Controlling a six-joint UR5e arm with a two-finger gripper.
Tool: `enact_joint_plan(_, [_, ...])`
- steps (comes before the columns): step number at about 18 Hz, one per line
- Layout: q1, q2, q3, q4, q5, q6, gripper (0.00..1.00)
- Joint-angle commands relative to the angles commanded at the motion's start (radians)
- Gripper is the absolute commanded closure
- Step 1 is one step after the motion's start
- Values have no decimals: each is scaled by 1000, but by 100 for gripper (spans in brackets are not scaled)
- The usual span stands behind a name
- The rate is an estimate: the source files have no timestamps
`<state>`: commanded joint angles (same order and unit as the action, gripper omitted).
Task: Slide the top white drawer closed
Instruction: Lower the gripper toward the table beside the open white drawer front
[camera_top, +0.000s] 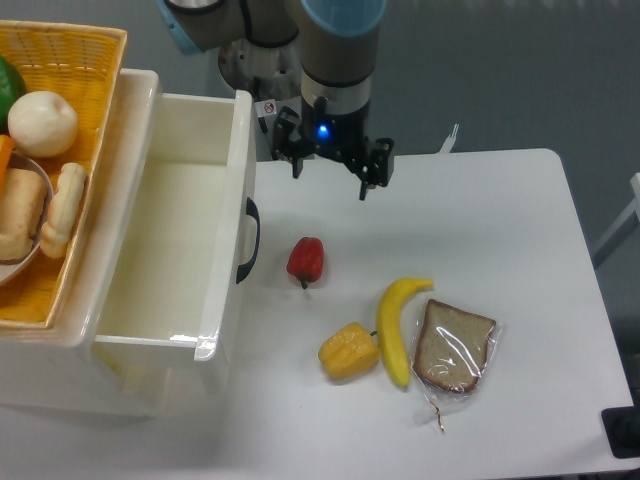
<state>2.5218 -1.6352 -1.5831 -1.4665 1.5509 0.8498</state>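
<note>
One white table (520, 210), grey floor (500, 70)

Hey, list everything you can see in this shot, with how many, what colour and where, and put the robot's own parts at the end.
top white drawer: one, glossy white, pulled open at left, inside bare, black handle on its front
wicker basket: one, yellow, on the cabinet at far left, holding food
round pale item: one, off-white, in the basket
table: one, white, fills the right side
red pepper: one, red, on the table just right of the handle
yellow pepper: one, yellow, left of the banana
banana: one, yellow, between the yellow pepper and the bread
bread slice: one, brown, in a clear wrapper, rightmost
arm: one, grey with blue caps, top centre
claw: one, black, open, above the table, holding nothing
</note>
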Motion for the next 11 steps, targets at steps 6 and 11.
enact_joint_plan(6, [0, -46, 0, 14, 3, -9, 0])
enact_joint_plan(11, [3, -78, -18, 20, 6, -43, 0])
